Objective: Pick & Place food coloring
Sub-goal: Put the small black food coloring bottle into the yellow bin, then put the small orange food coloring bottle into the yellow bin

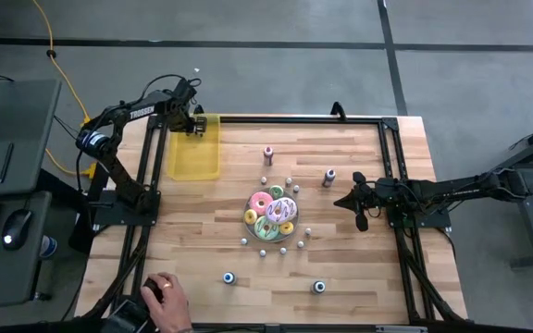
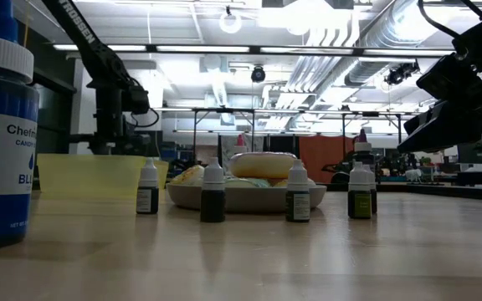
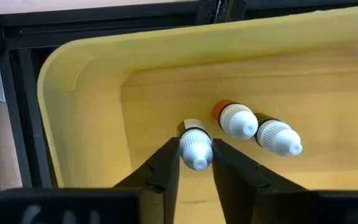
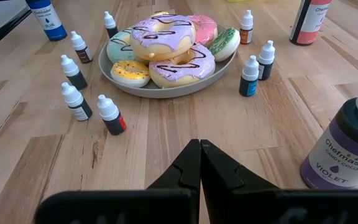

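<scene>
At far left of the table, left gripper (image 1: 191, 120) hangs over the yellow bin (image 1: 195, 159), its fingers (image 3: 166, 165) flanking a small white-capped food coloring bottle (image 3: 195, 144), cap toward the wrist camera, long axis running along the fingers; whether pinch or release, cannot tell. Two more dropper bottles (image 3: 257, 128) lie in the bin just beside it. Mid-table, doughnut plate (image 1: 251, 224) ringed by remaining small bottles (image 4: 77, 102). Right gripper (image 1: 358, 205), fingers pressed together and empty, waits right of the plate, nearer those bottles than the left arm.
</scene>
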`<state>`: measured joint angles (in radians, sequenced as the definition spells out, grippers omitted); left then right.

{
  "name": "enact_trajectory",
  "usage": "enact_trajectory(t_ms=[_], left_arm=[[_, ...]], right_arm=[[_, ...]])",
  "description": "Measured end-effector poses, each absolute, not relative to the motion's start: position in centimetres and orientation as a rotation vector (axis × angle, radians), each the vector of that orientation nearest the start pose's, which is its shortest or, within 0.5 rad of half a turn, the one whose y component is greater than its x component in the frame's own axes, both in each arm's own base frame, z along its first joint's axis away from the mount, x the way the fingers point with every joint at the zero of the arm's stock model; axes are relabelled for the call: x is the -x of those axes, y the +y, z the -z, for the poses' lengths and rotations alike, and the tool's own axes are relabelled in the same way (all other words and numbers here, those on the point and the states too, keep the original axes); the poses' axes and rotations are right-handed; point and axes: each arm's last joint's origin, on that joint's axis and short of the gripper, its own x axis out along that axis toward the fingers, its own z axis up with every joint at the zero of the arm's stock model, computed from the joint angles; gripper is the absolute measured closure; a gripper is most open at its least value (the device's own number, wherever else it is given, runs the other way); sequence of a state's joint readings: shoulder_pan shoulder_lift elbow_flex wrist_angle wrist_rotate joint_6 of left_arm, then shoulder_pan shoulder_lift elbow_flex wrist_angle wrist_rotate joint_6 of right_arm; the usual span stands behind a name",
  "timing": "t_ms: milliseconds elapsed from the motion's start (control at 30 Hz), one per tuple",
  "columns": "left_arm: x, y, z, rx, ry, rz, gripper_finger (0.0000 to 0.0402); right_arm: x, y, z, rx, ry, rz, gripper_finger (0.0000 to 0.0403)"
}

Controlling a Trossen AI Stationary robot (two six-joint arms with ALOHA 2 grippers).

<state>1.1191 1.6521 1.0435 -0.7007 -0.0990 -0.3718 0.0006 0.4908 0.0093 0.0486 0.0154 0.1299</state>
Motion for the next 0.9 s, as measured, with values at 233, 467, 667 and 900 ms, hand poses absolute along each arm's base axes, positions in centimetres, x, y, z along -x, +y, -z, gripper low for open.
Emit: enact_trajectory(t_ms=[233, 467, 667, 900], left_arm=[[-12.9, 27.2, -18.2, 0.965, 1.026, -1.267, 0.0263], [-12.9, 27.2, -18.7, 0.947, 1.006, -1.267, 0.0254], [-12.7, 27.1, -19.8, 0.898, 0.955, -1.305, 0.0254], [-12.5, 26.7, -20.7, 0.886, 0.940, -1.312, 0.0254]], right_arm=[[-12.0, 0.0, -12.7, -0.124, 0.431, 0.042, 0.0402], [-12.0, 0.0, -12.7, -0.124, 0.431, 0.043, 0.0402], [-12.0, 0.0, -12.7, -0.124, 0.431, 0.042, 0.0402], [-12.0, 0.0, -12.7, -0.124, 0.431, 0.042, 0.0402]])
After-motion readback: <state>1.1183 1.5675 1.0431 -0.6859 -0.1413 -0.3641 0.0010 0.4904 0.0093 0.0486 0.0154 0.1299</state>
